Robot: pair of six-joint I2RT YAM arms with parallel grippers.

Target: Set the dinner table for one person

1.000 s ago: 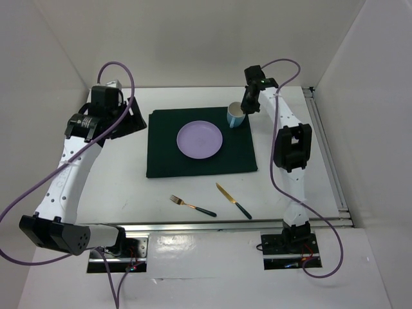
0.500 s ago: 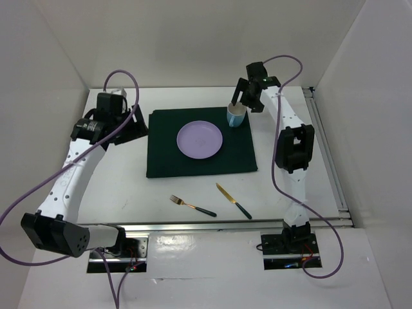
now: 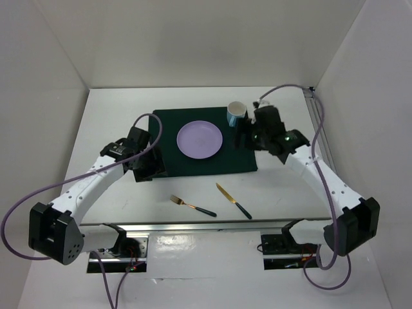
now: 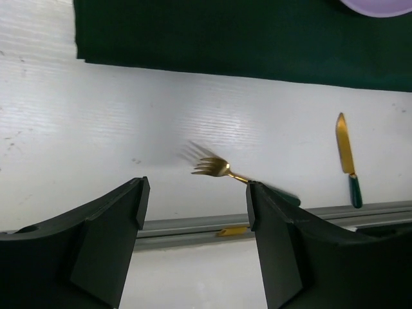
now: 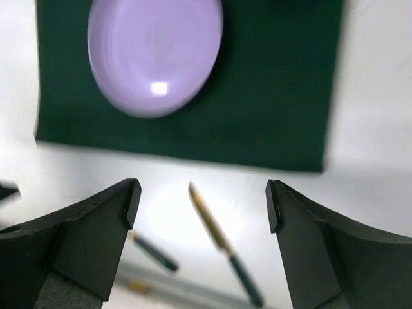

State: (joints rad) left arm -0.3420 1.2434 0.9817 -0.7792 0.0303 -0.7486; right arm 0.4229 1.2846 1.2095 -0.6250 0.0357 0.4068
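Plate (image 3: 200,138) is sitting mid-mat on the dark green mat (image 3: 193,164). Cup (image 3: 236,114) is standing upright at the mat's far right corner. Fork (image 3: 192,205) and knife (image 3: 232,200) are lying on the bare white desk (image 3: 109,116) near the front rail, apart from each other and clear of the mat's near edge.

Judgement: the setting is running about half done. Plate and cup are looking placed; both pieces of cutlery are waiting to be brought beside the plate.

Left arm is reaching low and forward, its wrist hanging over the mat's near left corner. Left hand (image 4: 195,199) is pointing down at the desk with fingers spread, grasping nothing, the fork showing in the gap below.

Right arm is bending in over the mat's right edge, on the near side of the cup. Right hand (image 5: 203,196) is released and empty. Its view is smeared, so the knife is probably lining up under the gap, no firmer than that.
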